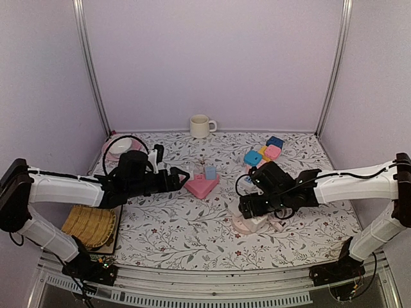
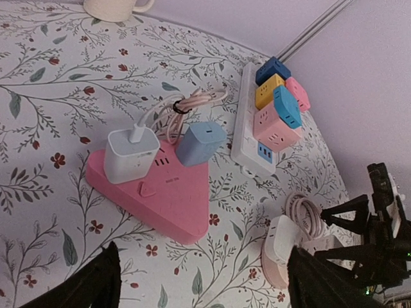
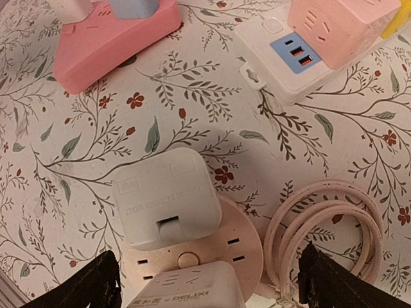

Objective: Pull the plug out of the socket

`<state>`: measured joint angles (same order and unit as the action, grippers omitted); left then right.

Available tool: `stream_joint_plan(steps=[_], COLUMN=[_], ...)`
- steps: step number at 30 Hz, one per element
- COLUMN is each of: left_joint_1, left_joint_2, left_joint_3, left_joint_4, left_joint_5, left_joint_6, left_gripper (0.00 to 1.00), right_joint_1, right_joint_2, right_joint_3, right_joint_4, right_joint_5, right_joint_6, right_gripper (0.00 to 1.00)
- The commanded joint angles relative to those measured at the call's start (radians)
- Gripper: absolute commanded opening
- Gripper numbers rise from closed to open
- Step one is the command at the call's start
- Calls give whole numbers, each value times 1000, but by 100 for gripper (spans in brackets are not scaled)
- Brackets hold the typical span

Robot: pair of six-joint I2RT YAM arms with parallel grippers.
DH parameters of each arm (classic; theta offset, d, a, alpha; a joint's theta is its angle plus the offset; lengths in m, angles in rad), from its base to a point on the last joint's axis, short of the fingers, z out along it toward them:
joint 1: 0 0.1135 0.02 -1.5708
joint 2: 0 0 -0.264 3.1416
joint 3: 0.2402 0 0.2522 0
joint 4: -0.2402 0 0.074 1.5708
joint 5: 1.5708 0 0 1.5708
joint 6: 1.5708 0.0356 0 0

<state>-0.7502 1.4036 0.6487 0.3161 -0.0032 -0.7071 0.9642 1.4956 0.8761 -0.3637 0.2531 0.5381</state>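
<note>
Just beside the round socket (image 3: 241, 240) and white plug (image 3: 164, 202) lies coiled cord (image 3: 279, 240).

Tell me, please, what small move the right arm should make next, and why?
Probably lower the right claw straight down around the white plug directly below it. The claw is open and hovers above the round pink socket, touching nothing, and the plug is seated there.

High rear view; close wrist views share round socket (image 3: 239, 242).
</note>
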Motion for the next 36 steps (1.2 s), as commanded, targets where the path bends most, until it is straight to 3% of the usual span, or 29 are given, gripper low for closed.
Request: stream_joint_plan(steps=[1,13,28,36], left_joint_1=[-37,-72,-73,-125], left_joint_2=[61,191,170,153], left_joint_3=[36,67,-6,-138], left_joint_4=[80,175,186,366], left_joint_5=[36,141,142,173], left_joint_6=[-40,-120,-157,-347], left_gripper=[90,90,90,87], right_joint_1=[53,66,75,87], right_joint_2=[-68,-47,84,111], right_joint_3=[-25,-51,97,169], right_joint_4=[-51,-41,47,190], right_joint_5=[1,-30,-98,-129], right_joint_6=[-38,-73,-82,-16], right_gripper=[99,93,36,25])
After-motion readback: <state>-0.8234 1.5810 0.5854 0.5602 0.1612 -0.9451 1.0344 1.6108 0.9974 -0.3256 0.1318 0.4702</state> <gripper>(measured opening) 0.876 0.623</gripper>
